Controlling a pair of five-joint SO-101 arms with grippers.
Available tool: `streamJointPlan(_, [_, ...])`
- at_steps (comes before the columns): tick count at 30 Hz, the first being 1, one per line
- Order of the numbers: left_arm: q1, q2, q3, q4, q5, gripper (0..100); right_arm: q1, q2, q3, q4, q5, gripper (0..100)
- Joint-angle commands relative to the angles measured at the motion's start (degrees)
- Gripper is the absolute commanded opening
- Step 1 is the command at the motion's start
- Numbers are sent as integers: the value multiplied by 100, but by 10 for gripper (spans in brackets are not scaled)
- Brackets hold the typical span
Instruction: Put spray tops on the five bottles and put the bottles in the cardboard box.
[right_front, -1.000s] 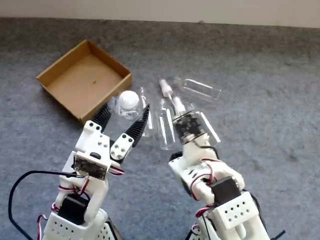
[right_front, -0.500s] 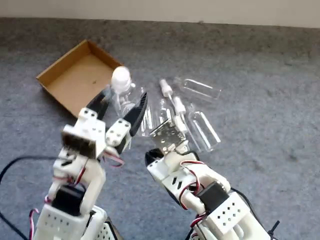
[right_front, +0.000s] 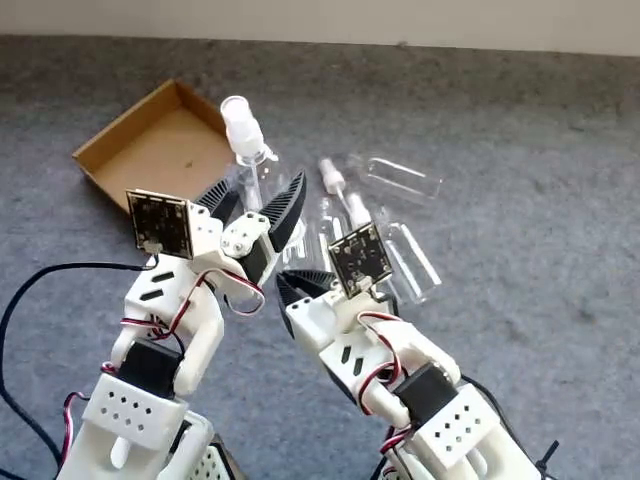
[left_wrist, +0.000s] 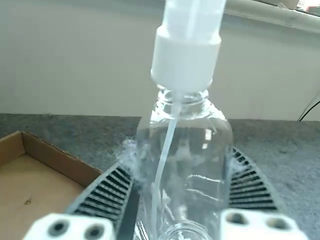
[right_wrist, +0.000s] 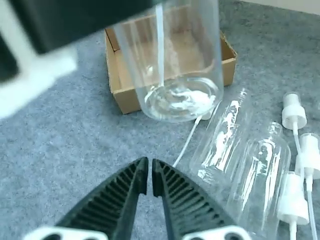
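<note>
Nearest us, the right gripper rests with its ribbed black jaws pressed together, holding nothing. Just past it, the left gripper clamps the clear plastic bottle upright off the table, white spray top tilted on the neck, not yet seated. We'd carry it level and lower it into the box before releasing, since smooth round walls slip. Bare bottles lie on grey carpet, and the shallow cardboard box waits beyond.
</note>
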Motion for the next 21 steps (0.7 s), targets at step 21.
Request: streamJointPlan(21, [593,4,1560,-2409,79,66,-4,-75,2105,-3574,-62,9])
